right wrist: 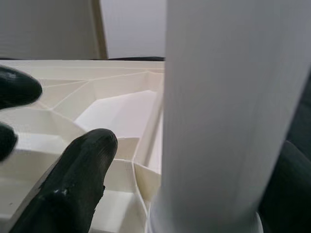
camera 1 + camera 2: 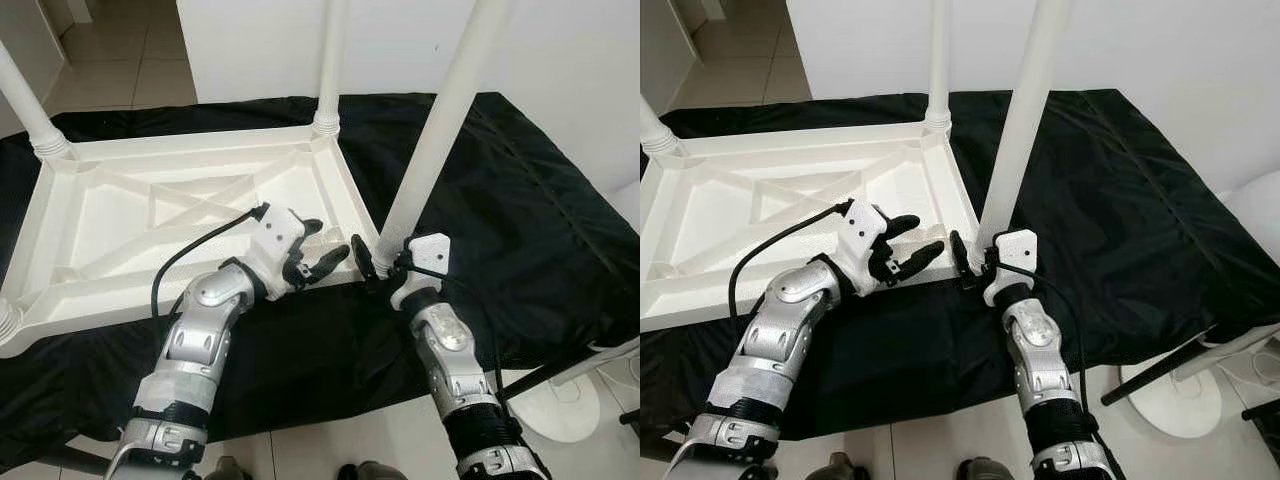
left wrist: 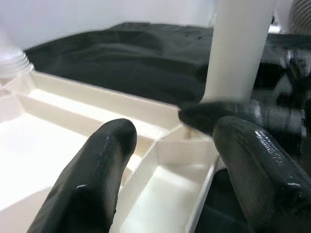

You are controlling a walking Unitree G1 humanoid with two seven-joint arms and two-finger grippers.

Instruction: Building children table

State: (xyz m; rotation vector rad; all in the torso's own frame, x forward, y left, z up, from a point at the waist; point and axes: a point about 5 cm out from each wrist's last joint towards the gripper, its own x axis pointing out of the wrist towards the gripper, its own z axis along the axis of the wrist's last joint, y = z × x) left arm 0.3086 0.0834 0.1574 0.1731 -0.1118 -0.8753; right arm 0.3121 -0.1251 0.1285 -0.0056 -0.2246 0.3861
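The white plastic table [image 2: 150, 215] lies upside down on a black cloth [image 2: 520, 220], its ribbed underside facing up. A white leg [image 2: 440, 130] rises from the near right corner. My right gripper [image 2: 383, 264] sits at that leg's base, open, with a finger on each side of the leg [image 1: 214, 116]; one black finger [image 1: 77, 189] stands a little apart from it. My left gripper [image 2: 330, 242] hovers open just left of that corner, over the table's rim [image 3: 165, 160], holding nothing.
More legs stand at the far right corner [image 2: 330, 60] and far left corner [image 2: 25, 100]. The cloth's front edge drops to tiled floor [image 2: 330, 440]. A white round base [image 2: 560, 405] and a dark rod sit at the lower right. A white wall is behind.
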